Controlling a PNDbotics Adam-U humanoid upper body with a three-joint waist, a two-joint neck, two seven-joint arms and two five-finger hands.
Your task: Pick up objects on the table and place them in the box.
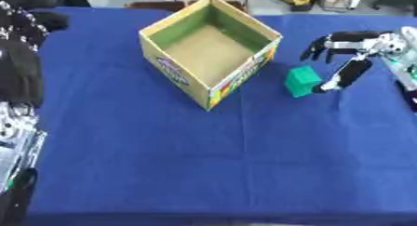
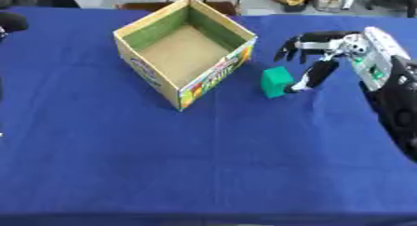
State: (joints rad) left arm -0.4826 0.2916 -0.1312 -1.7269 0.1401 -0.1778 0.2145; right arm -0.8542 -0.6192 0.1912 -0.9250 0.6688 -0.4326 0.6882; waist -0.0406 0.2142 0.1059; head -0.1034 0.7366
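Green block [image 2: 277,82]: one, a small green cube standing on the blue tablecloth, just right of the box's right-hand corner and apart from it, outside the box.
Block's contact: the thumb tip of the right hand is at the block's right lower edge, touching or all but touching; I cannot tell which. Nothing else is against the block.
Right hand [image 2: 327,47]: one, black with silver joints, coming in from the right edge. The fingers spread and hang down above and to the right of the block, bent but open and holding nothing. The thumb slants down and left toward the block. The hand is released, not grasping.
Cardboard box [image 1: 168,67]: one, open at the top and turned so that a corner faces the camera. The outer walls are yellow-brown with coloured print on both near faces; the inner walls look greenish and the floor plain brown. No object shows inside.
Left hand [image 1: 23,76]: one, a dark shape at the left edge of the left eye view, well apart from box and block. Whether its fingers are curled or straight cannot be told. Silver arm parts show below it along the same edge.
Table [image 1: 204,164]: one, covered edge to edge with a blue cloth, faint fold lines crossing it.
Count of loose objects on the cloth: one, the green block.
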